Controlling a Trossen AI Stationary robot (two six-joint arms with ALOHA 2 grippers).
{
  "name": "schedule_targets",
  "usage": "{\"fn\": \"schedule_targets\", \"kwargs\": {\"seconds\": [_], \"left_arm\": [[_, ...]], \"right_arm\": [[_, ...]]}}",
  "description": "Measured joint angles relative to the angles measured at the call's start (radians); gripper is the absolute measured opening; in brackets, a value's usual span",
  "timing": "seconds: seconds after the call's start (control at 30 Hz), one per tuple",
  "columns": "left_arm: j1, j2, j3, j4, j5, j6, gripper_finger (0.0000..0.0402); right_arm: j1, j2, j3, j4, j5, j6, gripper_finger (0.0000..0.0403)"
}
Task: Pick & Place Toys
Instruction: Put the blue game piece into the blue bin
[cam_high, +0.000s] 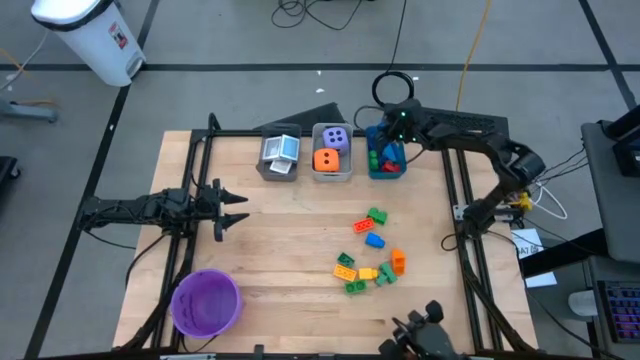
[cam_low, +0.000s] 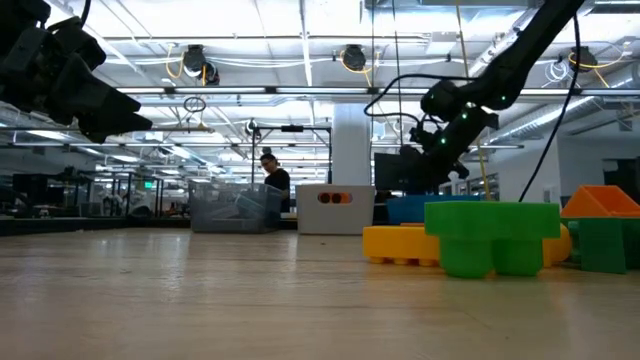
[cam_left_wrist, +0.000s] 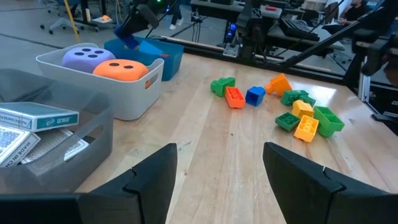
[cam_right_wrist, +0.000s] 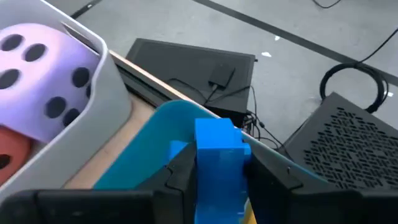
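My right gripper (cam_high: 385, 135) hovers over the far end of the blue bin (cam_high: 386, 158) and is shut on a blue brick (cam_right_wrist: 219, 165). The bin holds red and green bricks. Several loose bricks (cam_high: 371, 255) lie on the table right of centre. The purple die (cam_high: 336, 139) and orange die (cam_high: 326, 159) sit in the white bin (cam_high: 331, 172); the cards (cam_high: 281, 150) lie in the grey bin (cam_high: 279, 170). My left gripper (cam_high: 236, 209) is open and empty at the table's left, above the surface. My right gripper pinches the blue brick's two opposite sides (cam_right_wrist: 200, 163) between its two fingers. The brick is lifted clear, above the blue bin's far wall (cam_right_wrist: 161, 134), and its end sticks out past the fingertips.
A round purple bowl (cam_high: 205, 302) stands at the near left corner. A black frame runs along the table's left and right edges. Bare wood lies between the left gripper and the loose bricks. A person shows far off in the room behind.
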Motion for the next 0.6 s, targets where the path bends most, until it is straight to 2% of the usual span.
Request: {"fn": "schedule_targets", "kwargs": {"seconds": [0.27, 0.6], "left_arm": [[0.0, 0.0, 0.0, 0.0, 0.0, 0.0, 0.0246], [0.0, 0.0, 0.0, 0.0, 0.0, 0.0, 0.0246]], "right_arm": [[0.0, 0.038, 0.002, 0.013, 0.002, -0.005, 0.01], [0.008, 0.001, -0.001, -0.008, -0.003, -0.03, 0.0189]]}}
